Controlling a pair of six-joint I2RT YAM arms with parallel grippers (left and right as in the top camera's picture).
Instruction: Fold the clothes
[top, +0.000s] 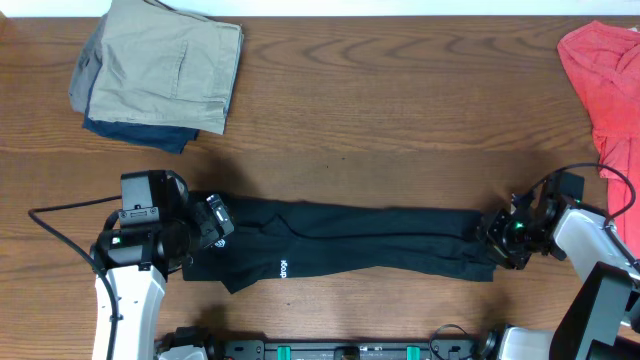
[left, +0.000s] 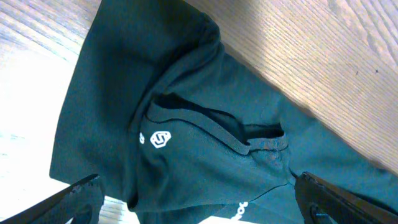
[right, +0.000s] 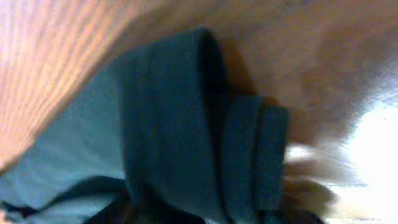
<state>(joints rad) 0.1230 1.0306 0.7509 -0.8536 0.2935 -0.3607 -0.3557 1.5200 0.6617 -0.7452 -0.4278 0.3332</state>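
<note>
The black T-shirt lies folded into a long narrow strip along the front of the table, its small white lettering near the front edge. My left gripper is open over the strip's left end. In the left wrist view its fingers stand wide apart on either side of the collar area, where a white logo shows. My right gripper is at the strip's right end. In the right wrist view bunched folds of the shirt run down into its jaws, which are closing on the fabric.
Folded khaki trousers lie on a dark blue garment at the back left. A red garment lies at the back right edge. A black cable loops beside the left arm.
</note>
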